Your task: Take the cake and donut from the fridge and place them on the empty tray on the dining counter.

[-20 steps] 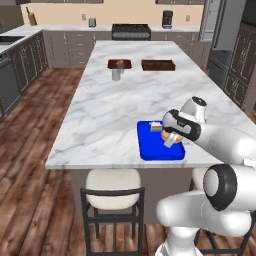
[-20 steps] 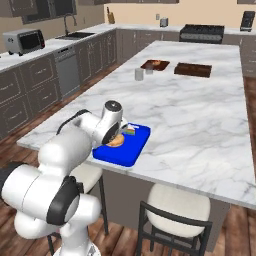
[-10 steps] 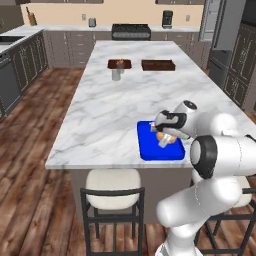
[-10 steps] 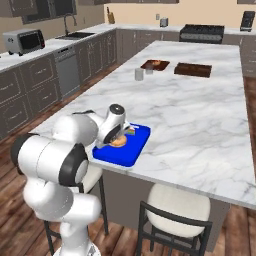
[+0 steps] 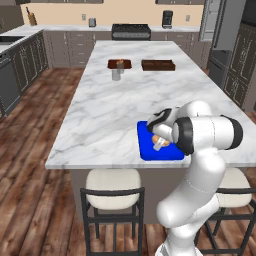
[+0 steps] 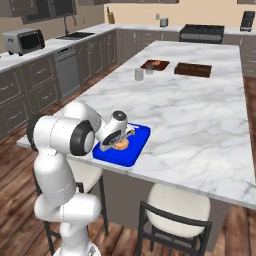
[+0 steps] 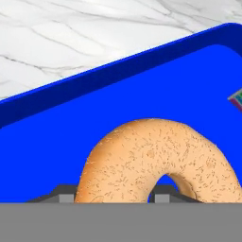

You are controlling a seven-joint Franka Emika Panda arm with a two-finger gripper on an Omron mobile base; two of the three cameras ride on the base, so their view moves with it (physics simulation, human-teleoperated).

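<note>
The donut is over the blue tray, which sits on the marble counter at its near edge. In the hand view the ring stands close to the camera, tilted, its hole low and to the right, its broad face turned toward the lens. A ring has no clear long axis; whether its underside touches the tray floor cannot be told.

The cake shows as a sliver of coloured layers at the right edge of the hand view, on the tray, apart from the donut.

The gripper is low over the tray. The 2 fingers sit on either side of the donut's lower part, 1 at its outer edge, 1 at the hole, grasping the ring.

The arm rises from the base beside the counter's near edge, bends at a large dark-jointed elbow, and folds back down so the wrist reaches onto the tray from the stool side.

2 brown trays lie close together at the counter's far end, with a small cup near the left one. 2 stools stand below the near edge.
</note>
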